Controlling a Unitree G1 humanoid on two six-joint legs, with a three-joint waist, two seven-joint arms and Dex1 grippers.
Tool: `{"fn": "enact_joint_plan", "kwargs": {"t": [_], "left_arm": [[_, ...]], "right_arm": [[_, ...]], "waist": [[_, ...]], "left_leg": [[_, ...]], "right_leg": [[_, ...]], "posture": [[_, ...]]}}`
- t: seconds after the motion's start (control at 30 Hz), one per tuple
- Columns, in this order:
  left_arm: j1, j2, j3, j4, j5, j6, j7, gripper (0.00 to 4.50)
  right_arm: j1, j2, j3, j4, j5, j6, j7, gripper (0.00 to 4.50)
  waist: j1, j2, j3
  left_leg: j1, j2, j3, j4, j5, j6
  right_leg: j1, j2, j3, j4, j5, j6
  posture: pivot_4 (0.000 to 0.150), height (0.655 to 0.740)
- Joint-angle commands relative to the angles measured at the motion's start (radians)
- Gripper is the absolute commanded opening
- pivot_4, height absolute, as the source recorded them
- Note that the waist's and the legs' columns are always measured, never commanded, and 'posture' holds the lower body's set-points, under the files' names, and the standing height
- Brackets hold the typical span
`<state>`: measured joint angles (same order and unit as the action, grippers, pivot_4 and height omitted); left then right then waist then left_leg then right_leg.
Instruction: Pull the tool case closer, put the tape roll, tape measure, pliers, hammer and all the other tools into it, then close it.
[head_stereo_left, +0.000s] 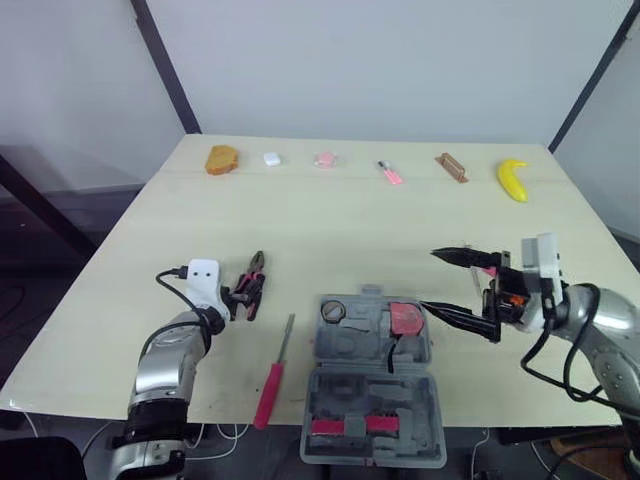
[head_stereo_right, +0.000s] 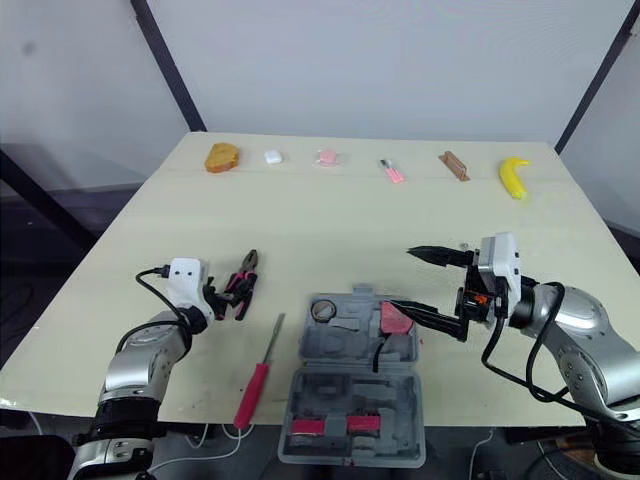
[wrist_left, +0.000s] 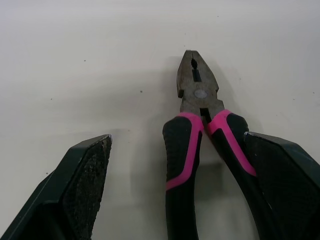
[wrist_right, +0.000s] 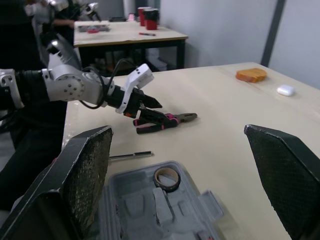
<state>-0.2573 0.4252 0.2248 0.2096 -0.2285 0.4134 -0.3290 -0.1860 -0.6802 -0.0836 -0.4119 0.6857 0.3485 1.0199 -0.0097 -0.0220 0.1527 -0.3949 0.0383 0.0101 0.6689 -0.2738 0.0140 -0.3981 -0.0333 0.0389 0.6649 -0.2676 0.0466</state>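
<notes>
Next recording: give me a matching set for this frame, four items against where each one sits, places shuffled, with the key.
Items:
1. pliers
2. tape roll
3. screwdriver
4. banana

Places:
A. inside the open tool case
B. near the far edge of the table, on the robot's right
C. between the open fingers of the left gripper
D. flat on the table beside the case, on the robot's left

Pairs: 1-C, 2-A, 3-D, 4-B
</notes>
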Motion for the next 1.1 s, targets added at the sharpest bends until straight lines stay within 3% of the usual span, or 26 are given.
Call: {"fn": "enact_joint_plan", "kwargs": {"t": [0.03, 0.7, 0.8, 0.93, 1.1], "left_arm": [[-0.004, -0.017, -0.015, -0.023, 0.008, 0.007, 0.012, 4.5], [-0.066, -0.054, -0.027, 0.062, 0.046, -0.016, 0.038, 4.5], [-0.068, -0.058, -0.021, 0.07, 0.044, -0.027, 0.04, 3.86], [-0.053, -0.055, -0.02, 0.056, 0.041, -0.026, 0.028, 2.49], [-0.034, -0.047, -0.022, 0.041, 0.046, -0.028, 0.024, 2.48]], "right_arm": [[-0.011, -0.014, 0.004, -0.01, -0.019, -0.001, 0.007, 4.43], [-0.038, 0.012, 0.02, -0.019, -0.03, 0.01, -0.012, 4.43], [-0.044, 0.009, 0.02, -0.017, -0.029, 0.012, -0.007, 4.5], [-0.048, 0.011, 0.023, -0.015, -0.033, 0.014, -0.005, 4.5], [-0.047, 0.013, 0.025, -0.012, -0.039, 0.012, -0.005, 4.5]], "waist": [[0.0, 0.0, 0.0], [0.001, 0.0, 0.0], [0.003, 0.0, 0.0], [0.002, 0.0, 0.0], [0.001, 0.0, 0.0]], "left_leg": [[0.0, 0.0, 0.0, 0.0, 0.0, 0.0], [-0.001, -0.001, -0.001, 0.0, 0.0, 0.0], [-0.001, -0.001, -0.002, 0.001, 0.0, 0.0], [-0.001, -0.001, -0.002, 0.001, 0.0, 0.0], [-0.001, -0.001, -0.002, 0.001, 0.0, 0.0]], "right_leg": [[0.0, 0.0, 0.0, 0.0, 0.0, 0.0], [0.0, 0.0, -0.002, 0.0, 0.0, 0.0], [0.0, 0.0, -0.002, 0.0, 0.0, 0.0], [0.0, 0.0, -0.002, 0.0, 0.0, 0.0], [0.0, 0.0, -0.002, 0.0, 0.0, 0.0]], "posture": [[0.15, 0.74], [0.15, 0.74], [0.15, 0.74], [0.15, 0.74], [0.15, 0.74]]}}
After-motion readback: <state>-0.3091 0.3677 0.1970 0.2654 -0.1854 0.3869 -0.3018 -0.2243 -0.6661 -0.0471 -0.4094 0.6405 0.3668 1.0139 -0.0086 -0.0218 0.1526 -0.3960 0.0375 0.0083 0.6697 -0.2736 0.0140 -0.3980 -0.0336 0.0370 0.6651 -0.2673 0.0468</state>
